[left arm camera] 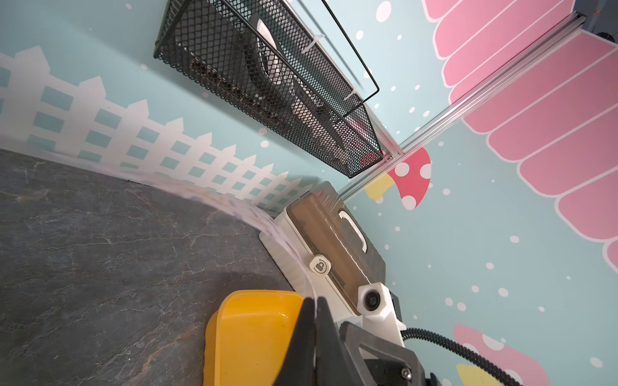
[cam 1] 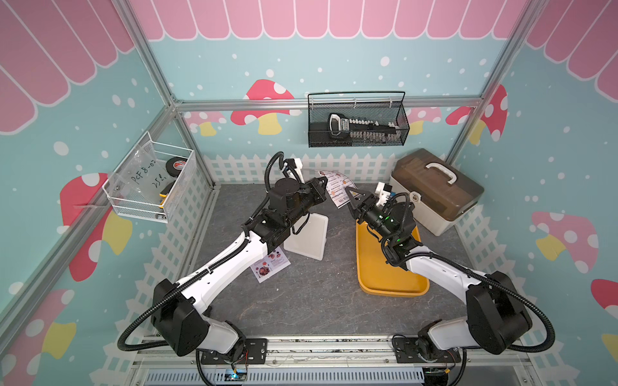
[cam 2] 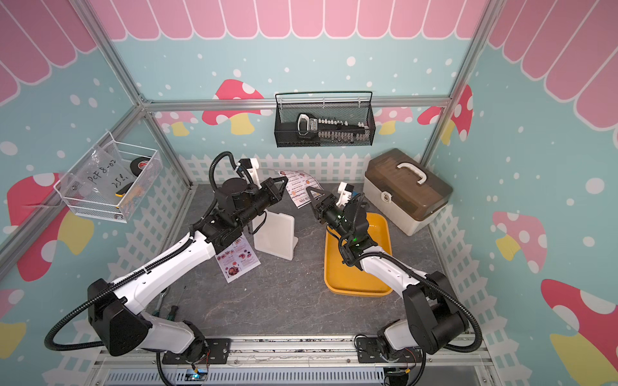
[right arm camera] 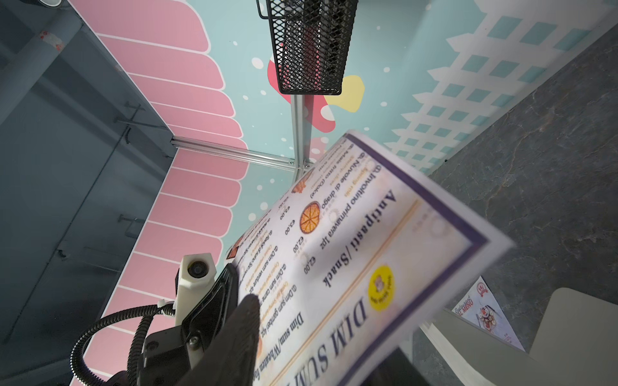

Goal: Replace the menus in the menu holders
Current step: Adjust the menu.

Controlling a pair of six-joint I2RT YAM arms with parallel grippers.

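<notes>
The "DIM SUM INN" menu hangs in the air near the back fence, curled. My left gripper is shut on its edge, and in the left wrist view the sheet shows edge-on. My right gripper is open, its two fingers apart on either side of the heading end of that menu. The white menu holder stands below my left arm. The food-photo menu lies flat beside it.
A yellow tray lies under my right arm. A toolbox stands at the back right. A black mesh basket hangs on the back wall and a white wire basket on the left wall.
</notes>
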